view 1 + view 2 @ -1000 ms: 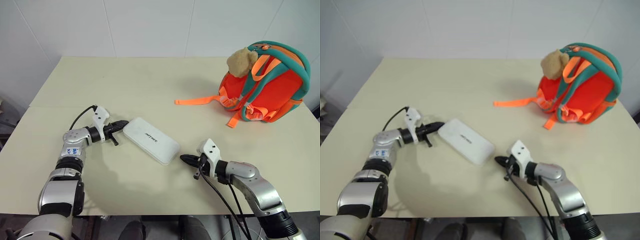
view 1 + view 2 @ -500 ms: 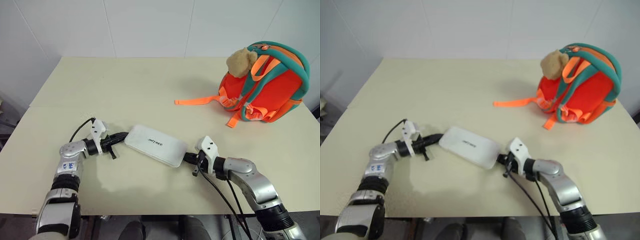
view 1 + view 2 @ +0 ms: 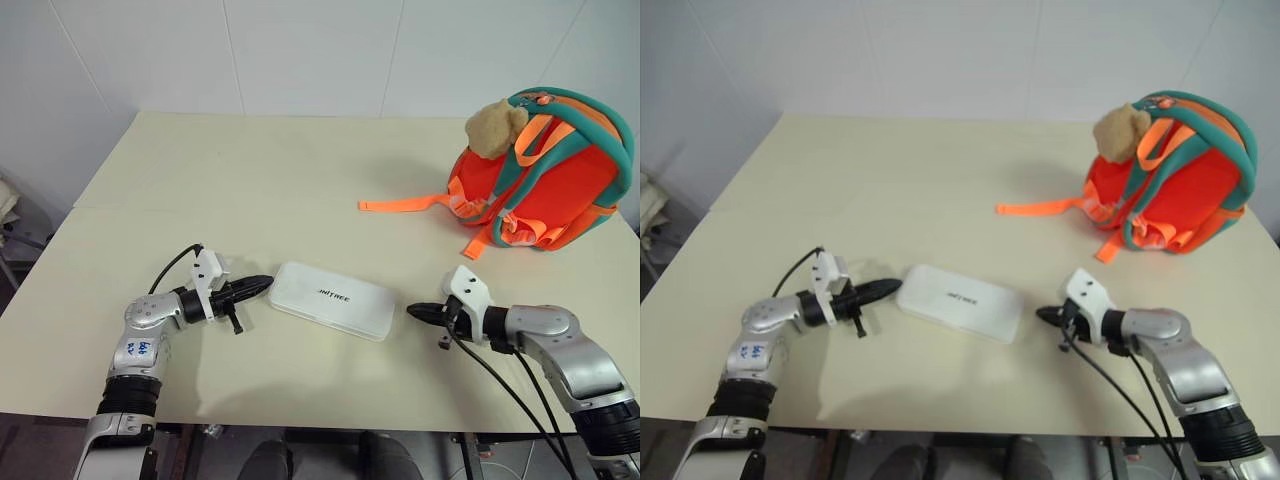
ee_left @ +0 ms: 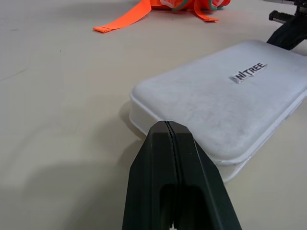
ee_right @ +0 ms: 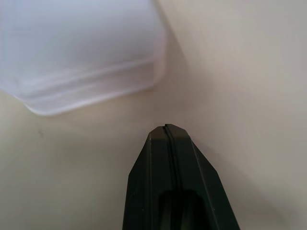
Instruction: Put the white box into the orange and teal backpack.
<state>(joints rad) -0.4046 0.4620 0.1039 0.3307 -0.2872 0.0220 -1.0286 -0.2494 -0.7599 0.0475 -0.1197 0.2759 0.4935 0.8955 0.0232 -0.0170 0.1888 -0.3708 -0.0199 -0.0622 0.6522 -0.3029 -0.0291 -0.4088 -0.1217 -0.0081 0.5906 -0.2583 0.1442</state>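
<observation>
White box point(image 3: 334, 300), flat rectangular plastic case w/ rounded corners & small dark lettering on top, lies flat on the cream tabletop point(image 3: 280, 180), near the front edge, btwn the two grippers. Left gripper point(image 3: 262, 284) w/ two black fingers is pressed fully together, nothing held; tip sits just beside the box's left end (contact can't be told from the head views; in the left wrist view the tip looks right at the box's corner). Right gripper point(image 3: 412, 311), also black, fingers closed tight on nothing, points at the box's right end but is apart from it, w/ a strip of bare table showing btwn. Orange and teal backpack point(image 3: 545, 170), small rounded fabric bag w/ teal trim, stands at the far right of the table, well apart from the box; tan plush toy point(image 3: 495, 125) sits at its top, one orange webbing strap point(image 3: 405, 203) trails flat over the table toward the left
</observation>
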